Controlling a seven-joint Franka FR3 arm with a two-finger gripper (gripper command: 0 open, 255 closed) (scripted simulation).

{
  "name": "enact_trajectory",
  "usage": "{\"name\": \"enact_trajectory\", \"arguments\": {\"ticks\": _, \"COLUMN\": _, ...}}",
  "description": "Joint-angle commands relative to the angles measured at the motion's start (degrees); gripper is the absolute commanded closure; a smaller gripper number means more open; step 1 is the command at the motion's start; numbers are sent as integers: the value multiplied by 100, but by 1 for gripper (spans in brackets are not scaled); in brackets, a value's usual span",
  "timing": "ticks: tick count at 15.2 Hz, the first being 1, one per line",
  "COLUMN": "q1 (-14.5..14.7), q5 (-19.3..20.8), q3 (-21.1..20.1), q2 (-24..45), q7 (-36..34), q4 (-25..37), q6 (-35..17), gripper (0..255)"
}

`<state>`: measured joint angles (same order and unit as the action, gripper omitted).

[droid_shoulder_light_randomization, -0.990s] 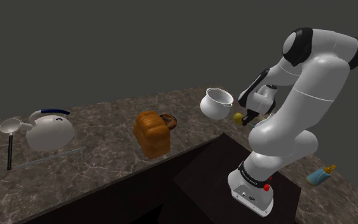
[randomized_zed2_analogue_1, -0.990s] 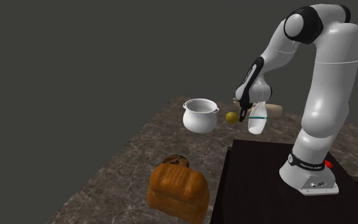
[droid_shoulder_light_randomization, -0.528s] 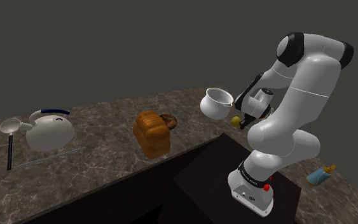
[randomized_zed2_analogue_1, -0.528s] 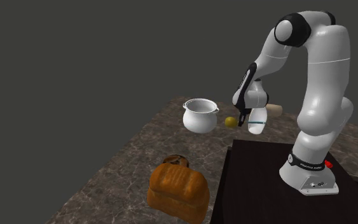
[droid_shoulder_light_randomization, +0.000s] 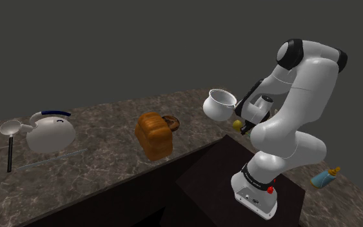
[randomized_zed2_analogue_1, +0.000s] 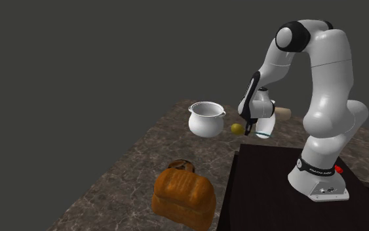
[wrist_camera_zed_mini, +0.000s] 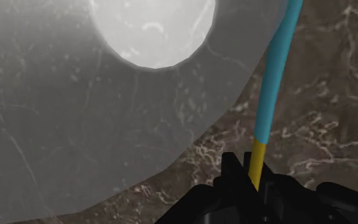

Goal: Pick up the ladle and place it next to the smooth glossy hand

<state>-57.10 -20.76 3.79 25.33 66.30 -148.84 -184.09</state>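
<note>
My gripper is shut on the yellow end of a thin handle that turns cyan further out. That handle belongs to the ladle, whose yellow bowl is on the other side of the fingers; a separate pale see-through object is in front of them over the marble counter. From outside, the gripper hangs low beside the white pot, with the ladle's yellow bowl on the pot side of the fingers and its cyan handle on the other, by the separate white object. A peach-coloured object, perhaps the hand, lies behind the wrist and is partly hidden. In the shoulder view the gripper sits right of the pot.
A brown loaf-like thing lies mid-counter. A white kettle and a black-handled spoon lie at the shoulder view's left. The dark stand carries the arm's base. A blue and yellow bottle lies beyond the stand.
The arm has leaned toward the pot, carrying the gripper and the held ladle a little left and down in both exterior views. The grip has stayed shut.
</note>
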Motion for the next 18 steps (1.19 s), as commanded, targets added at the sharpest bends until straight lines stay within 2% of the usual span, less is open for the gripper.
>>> {"name": "enact_trajectory", "arguments": {"ticks": 1, "q1": -78, "q5": 7, "q3": -77, "q2": 82, "q7": 15, "q4": 32, "q6": -58, "gripper": 255}}
{"name": "enact_trajectory", "arguments": {"ticks": 7, "q1": -78, "q5": 6, "q3": -77, "q2": 82, "q7": 16, "q4": 32, "q6": -58, "gripper": 255}}
{"name": "enact_trajectory", "arguments": {"ticks": 8, "q1": -78, "q5": 6, "q3": -77, "q2": 82, "q7": 16, "q4": 33, "q6": -58, "gripper": 0}}
{"name": "enact_trajectory", "arguments": {"ticks": 13, "q1": -76, "q5": 5, "q3": -76, "q2": 82, "q7": 15, "q4": 33, "q6": -57, "gripper": 0}}
{"name": "enact_trajectory", "arguments": {"ticks": 15, "q1": 367, "q5": 3, "q3": 345, "q2": -451, "q7": -35, "q4": -209, "q6": 269, "gripper": 0}}
{"name": "enact_trajectory", "arguments": {"ticks": 17, "q1": 960, "q5": 149, "q3": 952, "q2": -924, "q7": -190, "q4": -407, "q6": 589, "gripper": 0}}
{"name": "enact_trajectory", "arguments": {"ticks": 18, "q1": 952, "q5": 165, "q3": 947, "q2": -925, "q7": -202, "q4": -408, "q6": 588, "gripper": 0}}
